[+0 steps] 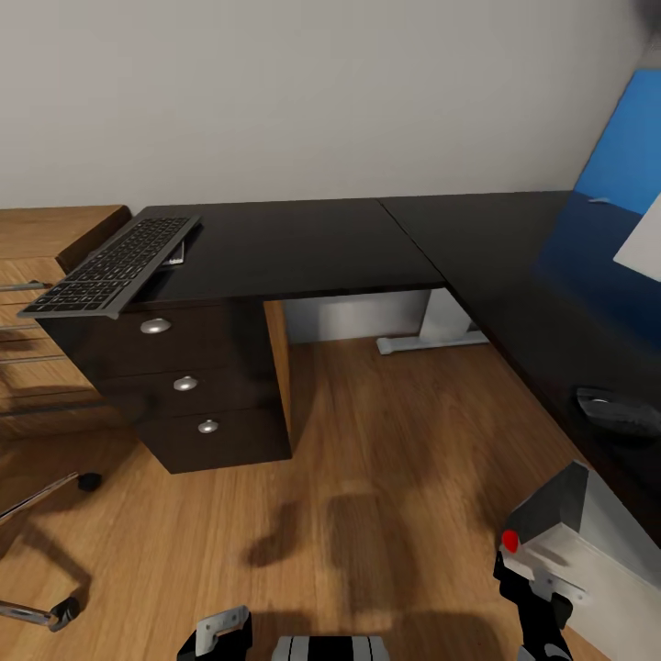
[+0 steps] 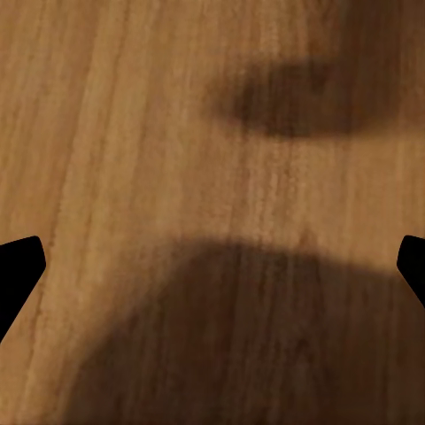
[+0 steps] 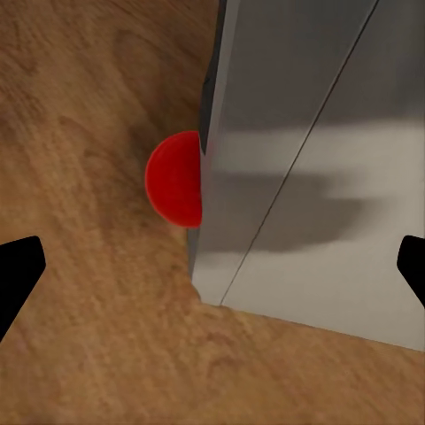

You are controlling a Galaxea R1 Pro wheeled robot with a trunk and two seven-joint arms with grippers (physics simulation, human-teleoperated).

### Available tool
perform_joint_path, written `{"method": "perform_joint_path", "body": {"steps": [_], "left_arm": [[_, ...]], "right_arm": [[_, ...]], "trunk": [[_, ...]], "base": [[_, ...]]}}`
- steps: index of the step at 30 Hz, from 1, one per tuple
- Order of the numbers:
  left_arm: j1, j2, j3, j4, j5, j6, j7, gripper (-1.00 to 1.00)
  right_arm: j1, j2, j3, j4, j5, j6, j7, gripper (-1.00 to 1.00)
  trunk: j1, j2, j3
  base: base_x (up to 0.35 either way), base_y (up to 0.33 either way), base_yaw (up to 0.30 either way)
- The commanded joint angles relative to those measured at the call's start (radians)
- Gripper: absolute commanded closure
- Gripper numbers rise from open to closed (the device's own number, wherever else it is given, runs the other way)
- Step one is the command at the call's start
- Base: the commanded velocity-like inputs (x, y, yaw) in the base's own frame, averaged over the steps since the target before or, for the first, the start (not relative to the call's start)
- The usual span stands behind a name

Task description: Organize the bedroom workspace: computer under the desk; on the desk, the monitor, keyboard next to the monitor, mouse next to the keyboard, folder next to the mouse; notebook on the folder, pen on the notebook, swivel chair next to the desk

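Two risks here: the keyboard overhangs the desk corner and could tip, while the spread right gripper nears the white box, left gripper spread too.

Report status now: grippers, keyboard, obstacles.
Right gripper open over white box corner. Left gripper open, empty. Dark flat keyboard overhangs black desk edge.

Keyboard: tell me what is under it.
The keyboard lies tilted at the desk's left end, overhanging the edge. A small dark flat thing peeks out beneath its right side; most of it is covered, so I cannot name it.
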Motion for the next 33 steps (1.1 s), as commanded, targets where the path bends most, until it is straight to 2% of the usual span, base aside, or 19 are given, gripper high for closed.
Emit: {"method": "perform_joint_path", "body": {"steps": [1, 33], "left_arm": [[0.0, 0.001, -0.006, 0.0, 0.01, -0.004, 0.007, -1.0], [0.0, 0.001, -0.006, 0.0, 0.01, -0.004, 0.007, -1.0]], "right_arm": [[-0.001, -0.049, -0.012, 0.0, 0.005, -0.002, -0.001, -1.0], [-0.001, -0.049, -0.012, 0.0, 0.005, -0.007, 0.0, -1.0]], "trunk": [[0.0, 0.0, -0.001], [0.0, 0.0, -0.001]], "base": [[0.0, 0.0, 0.0], [0.011, 0.0, 0.0]]}}
